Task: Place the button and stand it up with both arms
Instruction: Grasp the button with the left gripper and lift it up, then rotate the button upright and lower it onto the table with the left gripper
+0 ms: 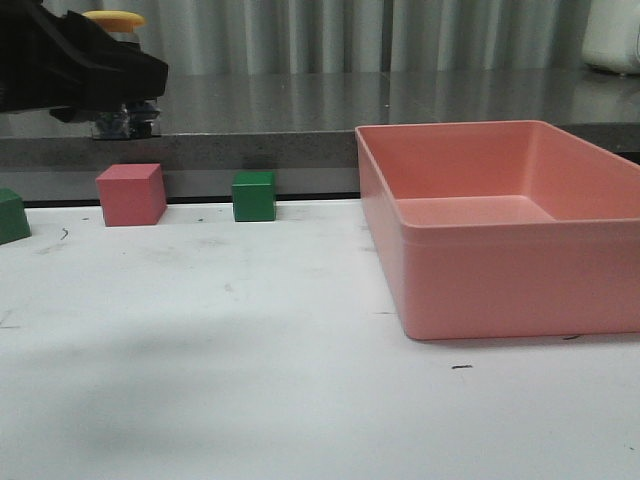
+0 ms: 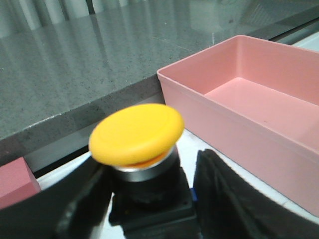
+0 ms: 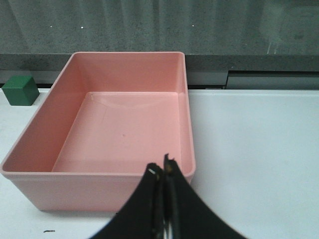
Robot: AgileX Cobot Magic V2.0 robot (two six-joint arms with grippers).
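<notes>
The left arm point(image 1: 60, 60) is a bulky matte black mass with angular, faceted housing that tapers to a blunt point. The left gripper point(image 2: 149, 199) has 2 broad black fingers point(image 2: 229, 199) with a soft, slightly textured surface. The right gripper point(image 3: 163, 172) shows 2 slim black fingers point(image 3: 149, 199) that curve and narrow to thin tips, with pale glints at the tips.

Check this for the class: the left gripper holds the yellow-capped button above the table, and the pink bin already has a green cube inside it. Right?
Not quite. The left gripper does hold the button above the table, but the pink bin is empty, as the right wrist view shows. The green cube sits on the table outside it.
</notes>
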